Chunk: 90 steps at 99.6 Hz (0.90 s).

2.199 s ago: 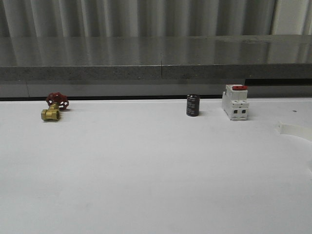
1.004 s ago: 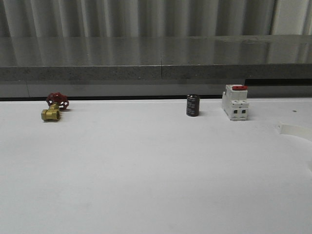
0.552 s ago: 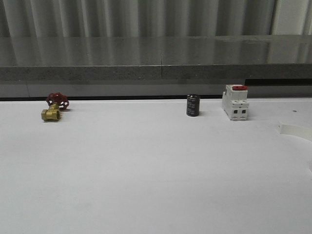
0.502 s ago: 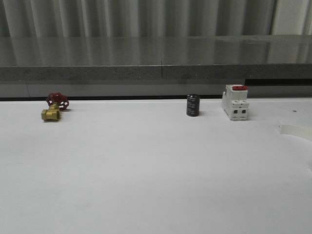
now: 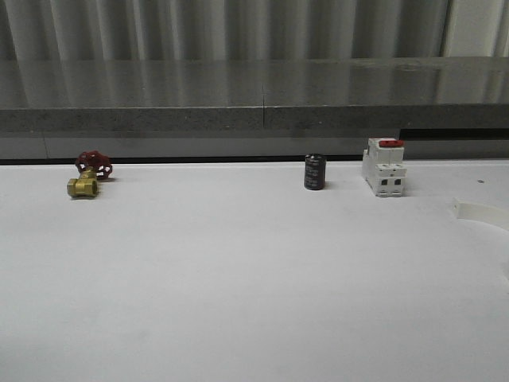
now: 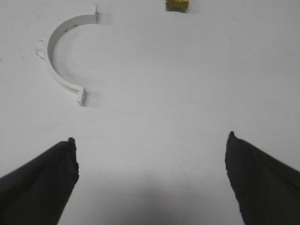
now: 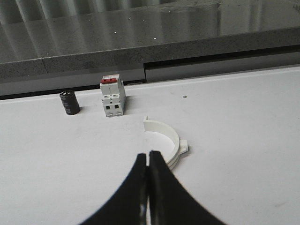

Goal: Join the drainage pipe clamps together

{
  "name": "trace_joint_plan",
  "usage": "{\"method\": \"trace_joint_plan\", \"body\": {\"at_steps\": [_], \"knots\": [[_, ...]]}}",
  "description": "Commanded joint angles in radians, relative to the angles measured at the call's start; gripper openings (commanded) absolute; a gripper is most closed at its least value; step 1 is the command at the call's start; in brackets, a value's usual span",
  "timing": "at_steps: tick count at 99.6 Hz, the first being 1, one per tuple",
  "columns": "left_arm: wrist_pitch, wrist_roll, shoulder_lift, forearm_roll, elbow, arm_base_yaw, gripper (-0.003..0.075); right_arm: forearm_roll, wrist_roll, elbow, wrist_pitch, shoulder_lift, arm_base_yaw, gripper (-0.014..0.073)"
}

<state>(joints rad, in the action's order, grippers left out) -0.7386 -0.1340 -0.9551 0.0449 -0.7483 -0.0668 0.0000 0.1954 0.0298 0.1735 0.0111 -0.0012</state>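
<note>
Clamp halves lie apart on the white table. Front view: one drainage pipe clamp is cut off by the right frame edge, so a short arc alone can be made out, right of the circuit breaker; the black cylinder stands beside the breaker, and the brass valve with red handwheel sits far left. Right wrist view: the same clamp appears as a half-ring with a side tab, its near end hidden behind the right gripper, whose dark fingers are pressed together with nothing visibly between them, though the clamp's hidden end may lie just beneath. Left wrist view: the second clamp half lies whole, flat and untouched; the left gripper is spread wide above bare table; the valve is cropped.
</note>
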Motion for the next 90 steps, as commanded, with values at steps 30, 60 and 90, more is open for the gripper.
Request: {"method": "trace_joint_plan", "body": {"at_steps": [30, 60, 90], "knots": [[-0.077, 0.208, -0.384, 0.002, -0.346, 0.171, 0.0618, -0.007, -0.003, -0.018, -0.084, 0.02, -0.003, -0.0069], [-0.069, 0.282, -0.615, 0.007, -0.447, 0.284, 0.0618, -0.007, -0.003, -0.018, -0.084, 0.02, -0.003, -0.0069], [0.026, 0.285, -0.783, 0.007, -0.5, 0.301, 0.0618, -0.007, -0.003, -0.018, -0.084, 0.02, -0.003, -0.0069]]}}
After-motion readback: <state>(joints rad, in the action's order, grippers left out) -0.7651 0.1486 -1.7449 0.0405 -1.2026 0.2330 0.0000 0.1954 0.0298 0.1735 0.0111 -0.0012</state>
